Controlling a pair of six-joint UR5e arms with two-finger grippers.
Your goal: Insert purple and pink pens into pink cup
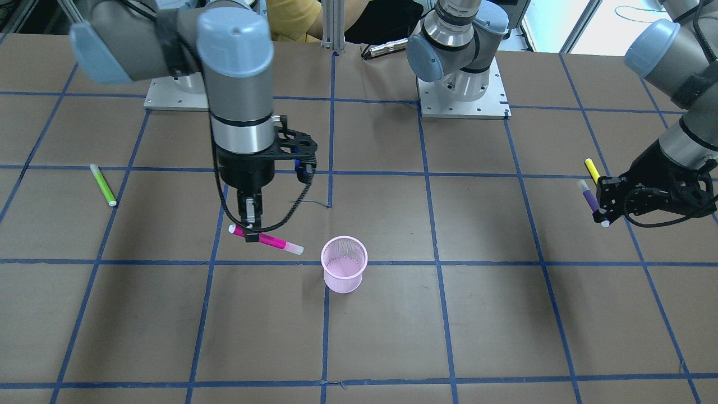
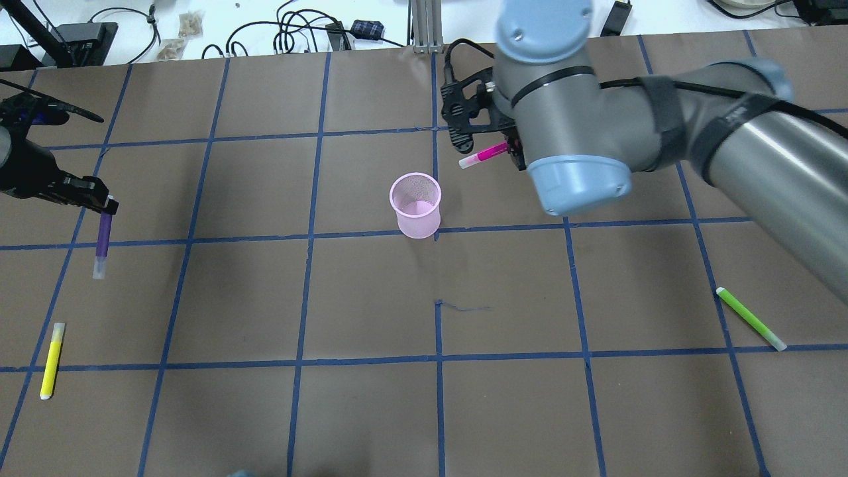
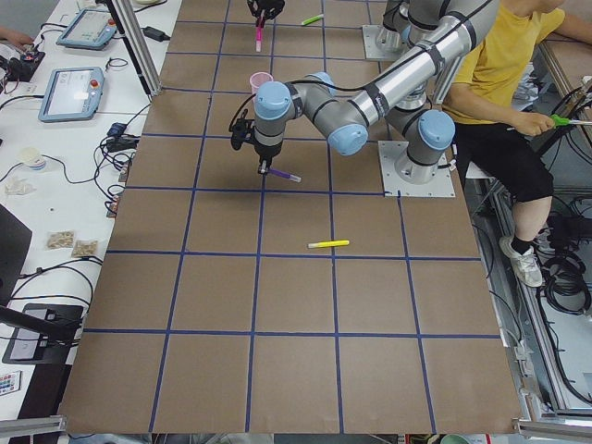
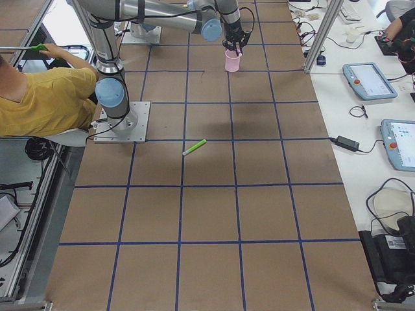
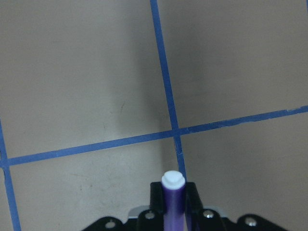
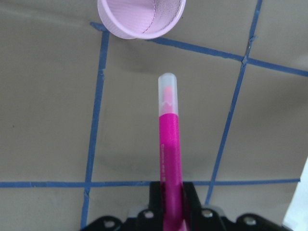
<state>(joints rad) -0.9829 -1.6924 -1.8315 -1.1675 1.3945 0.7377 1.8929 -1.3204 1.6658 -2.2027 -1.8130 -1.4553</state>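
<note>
Two stray markers lie nearest the robot on the brown paper table [image 2: 371, 411] with its blue tape grid: a yellow highlighter [image 2: 52, 360] on the left and a green highlighter [image 2: 750, 318] on the right. Neither is wanted, and both rest flat and well apart from everything else.

Farther out on the left, the left gripper [image 2: 106, 205] is clamped on the white butt end of the purple pen [image 2: 103, 242]. The slim round barrel and clear cap stick out beyond the jaws. It appears to be raised off the paper, well apart from the cup, probably waiting its turn.

Past mid-table stands the pink mesh cup [image 2: 417, 222], upright and with nothing visible inside. It is a tapered cylinder of fine perforated mesh, wider at the rim.

Just beyond it, the right gripper [image 2: 510, 151] is pinched on the pink pen [image 2: 482, 156] near its white end. The glossy magenta barrel lies almost level, and its frosted clear cap points towards the cup without reaching it. An end grip like this likely leaves most of the pen free to tip upright and drop through the rim, so the step in hand looks like carrying it over the opening.
</note>
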